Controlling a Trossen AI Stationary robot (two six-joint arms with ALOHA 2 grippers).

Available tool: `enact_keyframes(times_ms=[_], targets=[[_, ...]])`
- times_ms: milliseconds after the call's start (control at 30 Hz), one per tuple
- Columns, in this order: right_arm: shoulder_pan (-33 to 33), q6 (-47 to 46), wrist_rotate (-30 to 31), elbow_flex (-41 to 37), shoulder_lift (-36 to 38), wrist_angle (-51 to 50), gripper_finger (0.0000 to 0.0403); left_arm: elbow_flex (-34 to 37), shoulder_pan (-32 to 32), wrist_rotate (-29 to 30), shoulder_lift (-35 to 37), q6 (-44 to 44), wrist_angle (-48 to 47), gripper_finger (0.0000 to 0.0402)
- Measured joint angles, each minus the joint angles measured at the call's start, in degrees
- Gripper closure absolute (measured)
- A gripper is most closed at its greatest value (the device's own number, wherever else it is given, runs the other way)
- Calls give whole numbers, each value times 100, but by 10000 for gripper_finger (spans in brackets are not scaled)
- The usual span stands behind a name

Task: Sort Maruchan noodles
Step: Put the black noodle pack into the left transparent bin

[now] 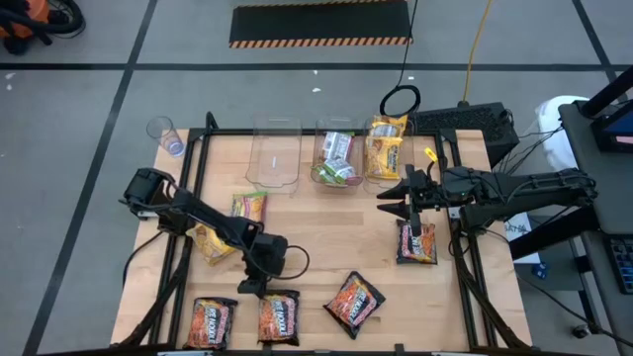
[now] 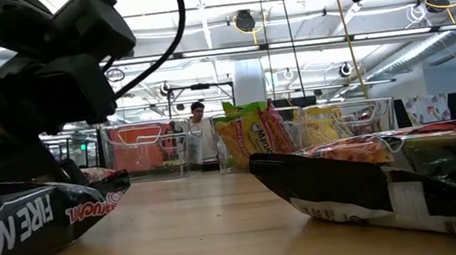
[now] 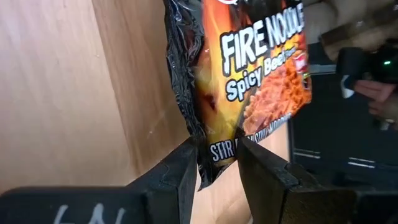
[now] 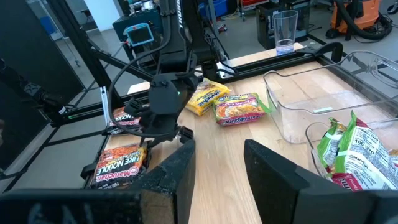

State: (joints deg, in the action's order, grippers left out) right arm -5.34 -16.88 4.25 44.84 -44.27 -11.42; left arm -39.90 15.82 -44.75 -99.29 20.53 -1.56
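While both claws gape, one bin (image 1: 274, 156) sits bare, others hold green packets (image 1: 336, 158) and yellow packets (image 1: 385, 146).

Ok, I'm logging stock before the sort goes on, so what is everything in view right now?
Black Fire Noodle packets: four, black and orange; three along the table's near edge, one under the right arm.
Loose yellow packet: one, partly under the left arm.
Loose green-edged packet: one, beside it.
Clear bins: three, far edge; left bin empty, middle bin holds green-edged packets, right bin holds yellow packets; counts unclear.
Plastic cup: one, clear, beyond the far left corner.
Person: one, in the room behind.
Left gripper: open, straddling a black packet's edge.
Right gripper: open, hovering near the bins.
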Motion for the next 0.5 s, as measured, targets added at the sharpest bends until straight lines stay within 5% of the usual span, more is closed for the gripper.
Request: enact_keyframes(times_ms=[333,500], targets=[[0,0,0,0,2,0,273,0,224,435,2,17,9,284],[-2,0,0,0,2,0,273,0,320,706,2,-7,9,326]])
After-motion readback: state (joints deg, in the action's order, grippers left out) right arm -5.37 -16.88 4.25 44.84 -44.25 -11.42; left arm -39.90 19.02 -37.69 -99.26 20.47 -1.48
